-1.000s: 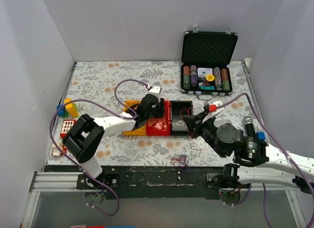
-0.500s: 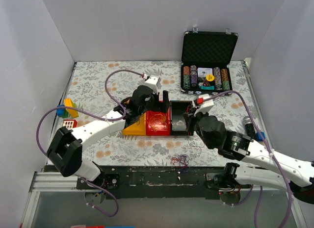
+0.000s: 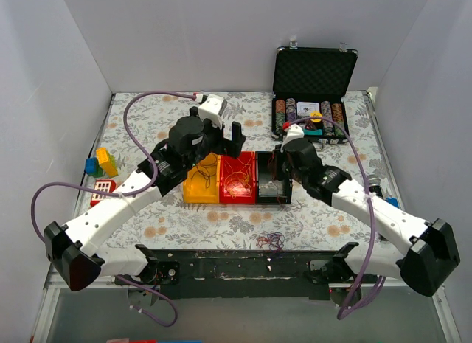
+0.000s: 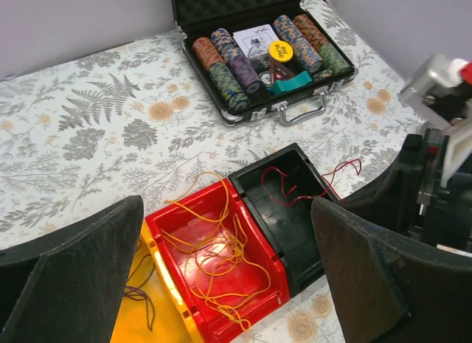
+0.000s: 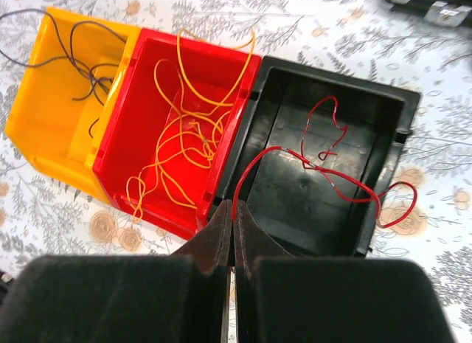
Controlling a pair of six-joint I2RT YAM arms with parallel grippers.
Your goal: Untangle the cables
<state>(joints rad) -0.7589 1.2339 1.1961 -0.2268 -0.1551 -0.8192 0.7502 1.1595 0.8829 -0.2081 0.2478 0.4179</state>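
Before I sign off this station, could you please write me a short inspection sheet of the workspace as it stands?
Surface: floral cloth, flat.
Job's things: dark wires in yellow bin, yellow wires in red bin, red wires in black bin, trailing over its rim; small tangle at near edge.
Clutter: open chip case, toy blocks.
Pincers: left pincer open above bins; right pincer shut on red wires.
Cables: lilac arm cables loop freely.
Surroundings: white walls.

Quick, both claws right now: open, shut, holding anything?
Left claw: open wide, holding nothing.
Right claw: shut, pinching one end of the red wire that trails into the black bin.
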